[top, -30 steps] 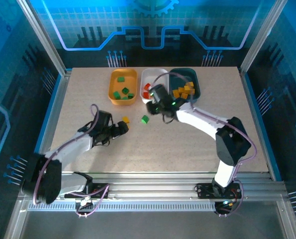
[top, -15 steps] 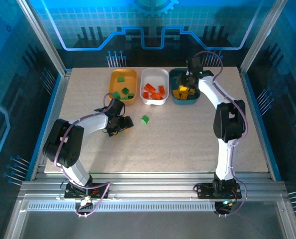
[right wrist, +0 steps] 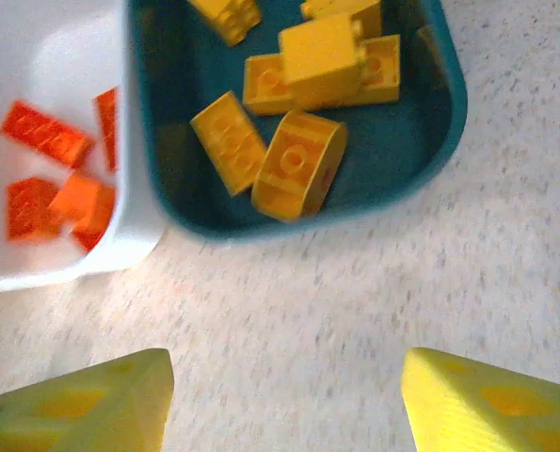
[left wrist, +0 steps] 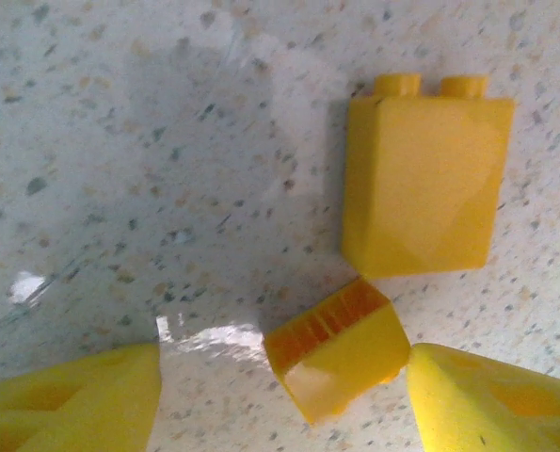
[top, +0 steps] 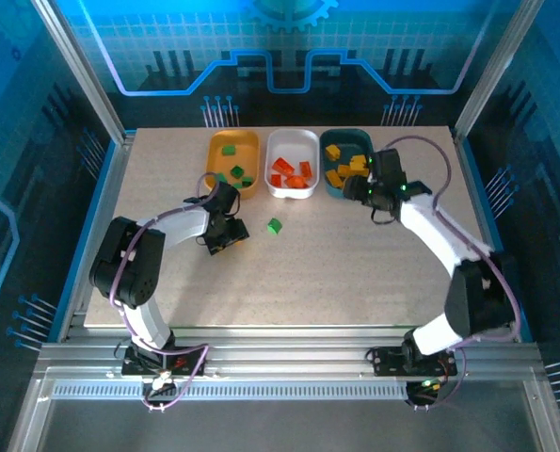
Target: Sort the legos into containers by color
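Observation:
Down at the table, my left gripper (left wrist: 284,388) is open over a small yellow lego (left wrist: 336,350). That lego lies tilted, close against the right finger (left wrist: 491,400) and well apart from the left finger (left wrist: 72,403). A bigger yellow lego (left wrist: 425,184) lies just beyond it. In the top view the left gripper (top: 227,239) is left of a lone green lego (top: 274,225). My right gripper (right wrist: 287,388) hangs open with nothing in it, just in front of the teal container (right wrist: 383,202), which holds several yellow legos (right wrist: 298,169).
The orange-yellow container (top: 210,165) holds green legos. The white container (top: 292,193) holds red-orange ones (right wrist: 49,137). All three containers stand side by side at the back of the table. The right gripper (top: 364,191) is at the front edge of the teal container (top: 347,196).
My right gripper swung from the white container to over the teal one, then drew back to its front edge. My left gripper has edged forward over the yellow lego.

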### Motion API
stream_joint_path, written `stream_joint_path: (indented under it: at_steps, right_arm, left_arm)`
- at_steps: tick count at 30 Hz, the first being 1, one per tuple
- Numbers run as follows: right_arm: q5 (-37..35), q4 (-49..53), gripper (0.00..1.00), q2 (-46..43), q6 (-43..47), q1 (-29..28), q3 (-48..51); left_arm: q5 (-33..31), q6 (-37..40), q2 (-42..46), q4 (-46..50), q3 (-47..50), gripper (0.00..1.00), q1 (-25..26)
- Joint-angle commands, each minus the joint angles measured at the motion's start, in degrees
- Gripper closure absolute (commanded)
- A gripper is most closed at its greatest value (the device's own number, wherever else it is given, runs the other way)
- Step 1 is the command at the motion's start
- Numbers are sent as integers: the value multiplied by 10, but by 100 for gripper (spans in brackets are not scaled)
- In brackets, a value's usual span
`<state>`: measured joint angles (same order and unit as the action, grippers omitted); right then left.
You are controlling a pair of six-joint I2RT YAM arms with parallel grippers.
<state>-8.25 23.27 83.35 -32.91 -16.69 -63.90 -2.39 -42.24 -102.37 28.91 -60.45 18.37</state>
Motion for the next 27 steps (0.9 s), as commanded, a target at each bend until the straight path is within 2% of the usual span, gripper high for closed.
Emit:
stream_joint_path:
  at_steps: [1, 9, 16, 23, 27]
  right_arm:
    - [-28, -12, 33, -50, -6, -35, 57]
    - [-19, -32, 32, -127, 1, -42, 132]
    - [-9, -50, 32, -99, -1, -41, 154]
    - [4, -53, 32, -62, -10, -41, 149]
    - [2, -54, 32, -72, -10, -41, 152]
  left_arm:
    - [28, -11, -57, -35, -23, 33, 4]
    - [11, -9, -61, -3, -45, 37, 4]
    - [-27, 22, -70, 23, -81, 37, 3]
    - [-39, 134, -146, 81, -185, 40, 2]
    - [-74, 173, -144, 81, -177, 41, 2]
